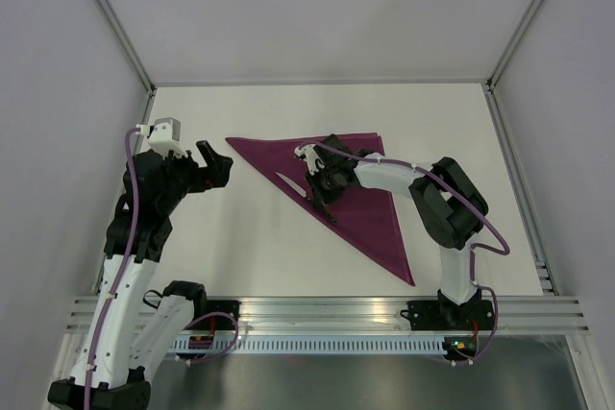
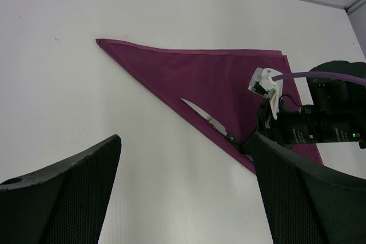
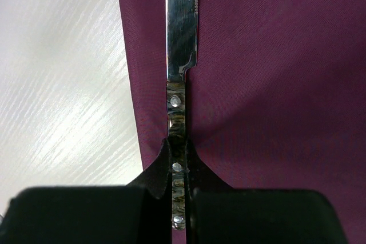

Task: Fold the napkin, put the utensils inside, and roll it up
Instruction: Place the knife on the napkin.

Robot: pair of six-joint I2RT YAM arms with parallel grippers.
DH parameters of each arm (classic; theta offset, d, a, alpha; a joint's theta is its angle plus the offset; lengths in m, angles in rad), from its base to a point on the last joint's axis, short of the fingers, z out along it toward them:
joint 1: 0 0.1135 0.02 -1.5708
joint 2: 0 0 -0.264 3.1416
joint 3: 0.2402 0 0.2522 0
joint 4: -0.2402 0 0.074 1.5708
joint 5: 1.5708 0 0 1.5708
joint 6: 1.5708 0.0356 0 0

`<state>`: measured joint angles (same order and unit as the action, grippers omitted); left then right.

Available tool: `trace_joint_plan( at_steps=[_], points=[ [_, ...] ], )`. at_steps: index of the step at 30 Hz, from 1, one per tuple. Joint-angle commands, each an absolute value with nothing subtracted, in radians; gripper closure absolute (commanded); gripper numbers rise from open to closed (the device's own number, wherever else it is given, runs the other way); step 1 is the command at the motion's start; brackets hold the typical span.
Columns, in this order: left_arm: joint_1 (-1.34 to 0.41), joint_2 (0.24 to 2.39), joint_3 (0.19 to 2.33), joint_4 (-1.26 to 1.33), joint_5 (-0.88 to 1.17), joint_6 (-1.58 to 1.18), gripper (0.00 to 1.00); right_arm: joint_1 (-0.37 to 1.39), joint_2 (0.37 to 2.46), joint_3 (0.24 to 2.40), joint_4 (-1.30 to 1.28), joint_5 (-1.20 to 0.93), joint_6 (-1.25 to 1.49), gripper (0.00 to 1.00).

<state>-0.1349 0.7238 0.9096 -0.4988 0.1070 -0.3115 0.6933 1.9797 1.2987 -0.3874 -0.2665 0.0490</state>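
Note:
The plum-purple napkin (image 1: 357,191) lies folded into a triangle on the white table, also seen as the napkin (image 2: 189,72) and the napkin (image 3: 274,84). A knife (image 1: 293,183) with a silvery blade and dark riveted handle rests along its long left edge; the knife (image 2: 205,117) and the knife (image 3: 180,55) show in both wrist views. My right gripper (image 1: 322,201) is shut on the knife's handle, right gripper (image 3: 178,161) low over the cloth. My left gripper (image 1: 213,165) hovers open left of the napkin, left gripper (image 2: 186,192) holding nothing.
Grey enclosure walls and metal posts (image 1: 120,31) bound the table at back and sides. An aluminium rail (image 1: 327,314) runs along the near edge by the arm bases.

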Motion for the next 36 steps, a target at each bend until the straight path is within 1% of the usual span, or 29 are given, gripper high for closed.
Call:
trace_joint_plan(
  at_steps=[1, 18, 36],
  points=[
    [-0.129, 0.721, 0.917, -0.482, 0.112, -0.287, 0.02, 0.689, 1.962, 1.301, -0.498, -0.247, 0.066, 1.00],
    [-0.130, 0.727, 0.920, -0.477, 0.115, -0.288, 0.02, 0.687, 1.999, 1.318, -0.525, -0.262, 0.040, 1.00],
    [-0.130, 0.735, 0.923, -0.477, 0.115, -0.287, 0.02, 0.689, 1.988, 1.318, -0.532, -0.273, -0.021, 1.00]
  ],
)
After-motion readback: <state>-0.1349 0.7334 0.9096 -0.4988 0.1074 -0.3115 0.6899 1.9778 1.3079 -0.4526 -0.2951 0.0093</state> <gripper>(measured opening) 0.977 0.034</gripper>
